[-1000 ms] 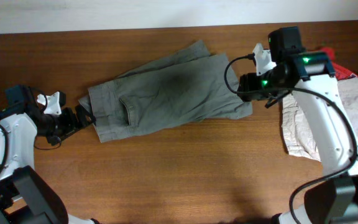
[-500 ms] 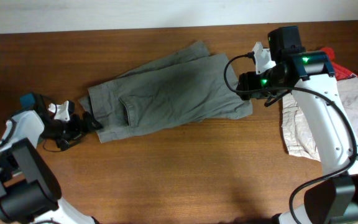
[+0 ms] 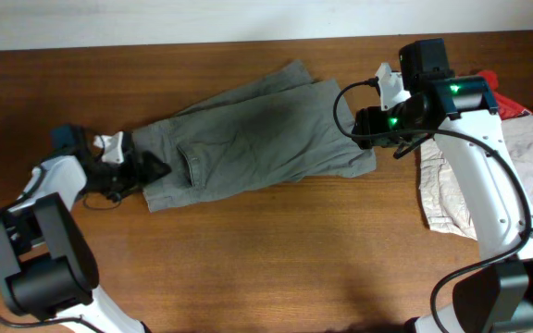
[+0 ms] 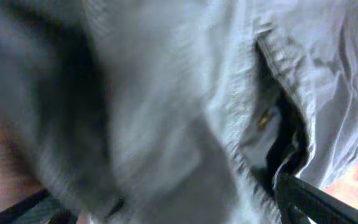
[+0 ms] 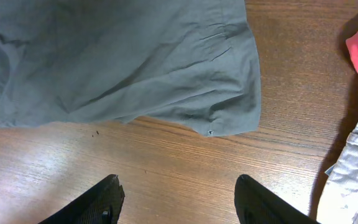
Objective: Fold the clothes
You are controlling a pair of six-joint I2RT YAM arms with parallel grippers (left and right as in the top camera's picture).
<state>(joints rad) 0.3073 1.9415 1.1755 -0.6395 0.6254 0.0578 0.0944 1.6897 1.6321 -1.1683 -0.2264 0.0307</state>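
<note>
Across the lower part of the overhead frame the brown wooden table (image 3: 276, 268) lies bare. Above it, at centre left, the left gripper (image 3: 151, 169) lies low at the waistband end of the wrinkled olive-grey woven shorts (image 3: 248, 139). In the left wrist view the blurred grey cloth fills nearly the whole frame, and only one dark finger (image 4: 319, 200) shows clearly, in the lower right corner. The jaws stand spread as wide as they go, with waistband cloth lying between them and no pinch on it.

The shorts lie flat on the table from centre left to upper centre of the overhead frame. The waistband is at the left, and the two wide legs run up to the right, one lapping the other.

At the right leg's hem, centre right, the right arm hangs above the table. In its wrist view the right gripper (image 5: 179, 205) is partly spread, its two black fingertips at the bottom edge with only bare wood between them. It holds nothing, and the hem corner lies just beyond, in the upper half of that frame.

Farther right, a crumpled pale beige garment (image 3: 452, 190) lies at the right edge, partly under the arm. Above it a bright red garment (image 3: 505, 98) peeks out.
</note>
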